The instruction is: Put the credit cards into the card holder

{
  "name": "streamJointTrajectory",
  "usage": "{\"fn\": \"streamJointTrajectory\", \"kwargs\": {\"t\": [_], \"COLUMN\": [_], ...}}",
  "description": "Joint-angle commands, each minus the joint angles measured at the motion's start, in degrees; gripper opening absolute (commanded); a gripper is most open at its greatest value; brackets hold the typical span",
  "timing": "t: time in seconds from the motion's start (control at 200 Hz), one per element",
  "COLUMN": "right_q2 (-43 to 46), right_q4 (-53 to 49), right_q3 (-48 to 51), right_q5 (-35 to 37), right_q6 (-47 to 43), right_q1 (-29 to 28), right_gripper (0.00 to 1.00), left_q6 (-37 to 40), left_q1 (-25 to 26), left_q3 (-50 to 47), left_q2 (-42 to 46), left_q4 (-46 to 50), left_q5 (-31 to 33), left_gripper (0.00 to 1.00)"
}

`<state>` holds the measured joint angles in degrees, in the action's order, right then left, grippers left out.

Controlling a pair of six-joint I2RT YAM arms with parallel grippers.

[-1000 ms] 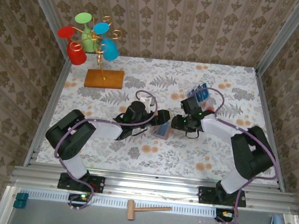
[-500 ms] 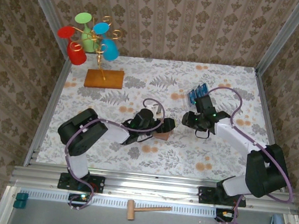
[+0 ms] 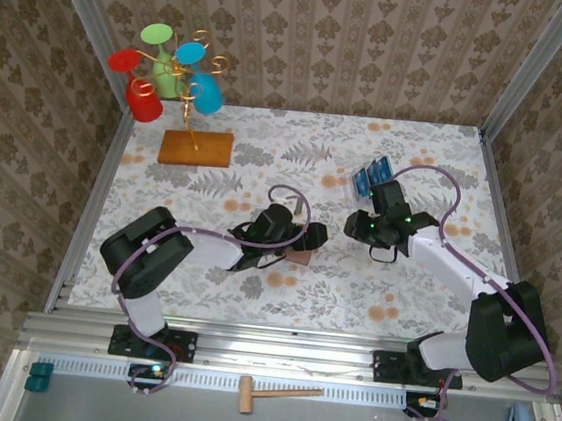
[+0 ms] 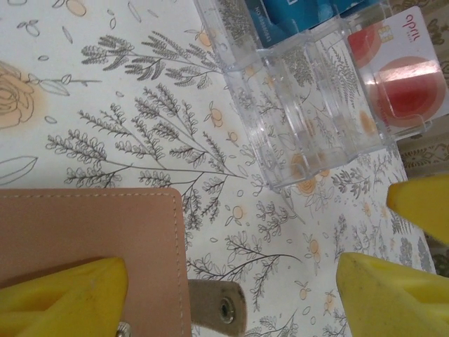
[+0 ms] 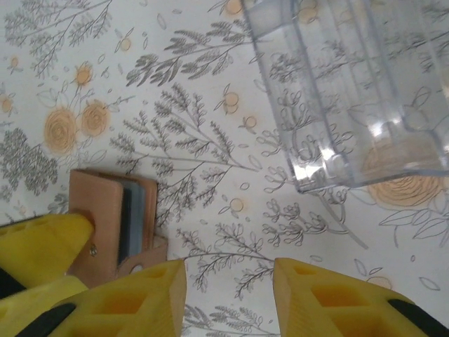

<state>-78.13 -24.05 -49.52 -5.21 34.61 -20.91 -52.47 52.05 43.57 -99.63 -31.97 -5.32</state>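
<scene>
The card holder (image 3: 299, 256), one only, lies mid-surface (image 3: 353, 291) with the left claw (image 4: 231, 275) spread wide, one finger against it. The right wrist view adds its grey-blue inside. Rightwards, the credit cards (image 3: 369, 176) stand in one clear tray (image 4: 316, 119), too bunched to count, near the open, empty right claw (image 5: 228, 281).

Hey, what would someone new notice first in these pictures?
The colourful cup tree at far left grabs the eye. Mid-table, the left gripper rests a finger on the tan card holder, and the right gripper hangs open near the clear tray of blue credit cards.
</scene>
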Motion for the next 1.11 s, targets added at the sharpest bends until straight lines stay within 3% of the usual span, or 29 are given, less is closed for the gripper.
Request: {"fn": "streamJointTrajectory", "kwargs": {"t": [0.0,0.43,0.775,0.95,1.1], "right_q2": [2.01,-0.11,-9.09,-19.19,-20.75], "right_q4": [1.67,10.34,11.69,8.93,8.03], "right_q3": [2.23,0.26,-10.07,-16.98,-15.26], "right_q5": [-4.33,-1.82,0.54,-0.45,0.65], "right_q6": [0.93,7.82,5.99,5.05,4.77], "right_q1": [-0.97,-14.77,-23.6,-25.19,-25.07], "right_gripper": [0.35,0.26,0.23,0.18,0.16], "left_q6": [1.76,0.85,3.95,5.38,10.13], "left_q1": [-1.34,-7.99,-20.98,-25.46,-25.51], "left_q3": [3.08,1.71,-4.0,-4.99,-1.27], "left_q2": [2.87,7.85,17.79,19.74,19.49], "left_q4": [3.56,5.25,14.91,19.38,27.15], "left_q5": [-0.78,-2.1,-2.88,-4.34,-5.57], "left_gripper": [0.8,0.8,0.8,0.8,0.8]}}
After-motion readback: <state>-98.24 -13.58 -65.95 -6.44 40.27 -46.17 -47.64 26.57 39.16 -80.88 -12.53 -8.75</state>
